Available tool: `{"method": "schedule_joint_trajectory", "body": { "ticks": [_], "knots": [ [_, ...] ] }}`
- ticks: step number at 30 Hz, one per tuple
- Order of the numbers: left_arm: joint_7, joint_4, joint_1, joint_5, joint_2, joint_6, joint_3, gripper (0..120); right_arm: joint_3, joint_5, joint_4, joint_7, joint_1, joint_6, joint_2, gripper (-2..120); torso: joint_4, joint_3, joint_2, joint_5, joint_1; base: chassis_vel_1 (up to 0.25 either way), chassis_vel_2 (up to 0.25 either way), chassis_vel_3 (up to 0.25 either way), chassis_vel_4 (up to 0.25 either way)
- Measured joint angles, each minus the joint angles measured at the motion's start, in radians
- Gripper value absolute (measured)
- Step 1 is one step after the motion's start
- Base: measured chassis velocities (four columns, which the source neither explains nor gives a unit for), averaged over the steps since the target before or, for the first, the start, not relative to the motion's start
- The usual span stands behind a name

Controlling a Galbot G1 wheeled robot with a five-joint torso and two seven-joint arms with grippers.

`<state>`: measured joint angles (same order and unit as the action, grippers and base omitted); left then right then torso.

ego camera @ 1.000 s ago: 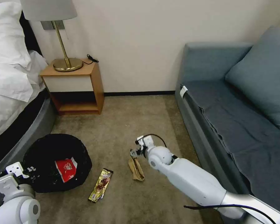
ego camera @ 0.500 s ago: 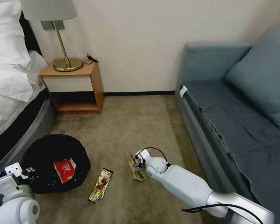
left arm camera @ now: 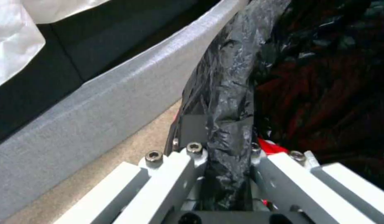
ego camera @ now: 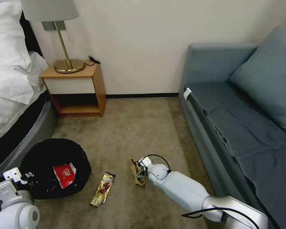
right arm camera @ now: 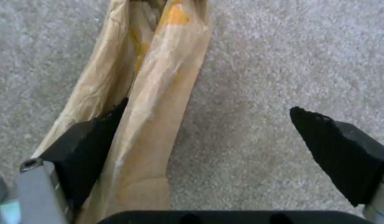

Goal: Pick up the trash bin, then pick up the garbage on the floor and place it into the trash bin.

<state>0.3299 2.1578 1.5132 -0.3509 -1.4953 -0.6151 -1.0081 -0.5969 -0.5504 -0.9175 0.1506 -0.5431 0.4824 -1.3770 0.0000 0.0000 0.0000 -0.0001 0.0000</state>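
While the left gripper [left arm camera: 219, 155] stays out of the action at our lower left, it's clamped on the rim of the trash bin [ego camera: 51, 159] — the wrist view shows the crinkled black bag pinched tight between its fingers [left arm camera: 188, 174]. The bin sits over the carpet [ego camera: 130, 127] right beside the bed base [ego camera: 31, 133], and we can see a red snack packet [ego camera: 64, 174] lying inside it. Our right gripper [right arm camera: 208, 146] is down at carpet level with its jaws spread wide around the crumpled tan scrap [right arm camera: 154, 93] — one black pad [right arm camera: 92, 137] touches the scrap's side, the other one stands apart over bare carpet. The brown-gold candy wrapper [ego camera: 103, 189] lies flat on the carpet between the bin and the scrap, touching neither.
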Motion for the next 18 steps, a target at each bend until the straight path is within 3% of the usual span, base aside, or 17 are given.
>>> {"method": "schedule_joint_trajectory", "body": {
  "ticks": [7,13,18],
  "knots": [
    [0.000,0.000,0.000,0.002,-0.001,0.004,0.003,3,-0.002,0.008,0.002,-0.011,-0.012,-0.047,0.006,72,0.0000,0.000,0.000,0.0001,0.000,0.000,0.000,0.000,0.000],
    [0.000,0.000,0.001,0.002,-0.001,0.005,0.003,3,-0.002,0.010,-0.001,-0.013,-0.016,-0.063,0.012,57,0.0000,0.000,0.000,0.0001,0.000,0.000,0.000,0.000,0.000],
    [0.000,-0.003,0.001,0.005,-0.002,0.009,0.006,3,-0.001,0.012,-0.013,-0.023,-0.021,-0.087,0.021,32,0.0000,0.000,0.000,0.0001,0.000,0.000,0.000,0.000,0.000]
  ]
}}
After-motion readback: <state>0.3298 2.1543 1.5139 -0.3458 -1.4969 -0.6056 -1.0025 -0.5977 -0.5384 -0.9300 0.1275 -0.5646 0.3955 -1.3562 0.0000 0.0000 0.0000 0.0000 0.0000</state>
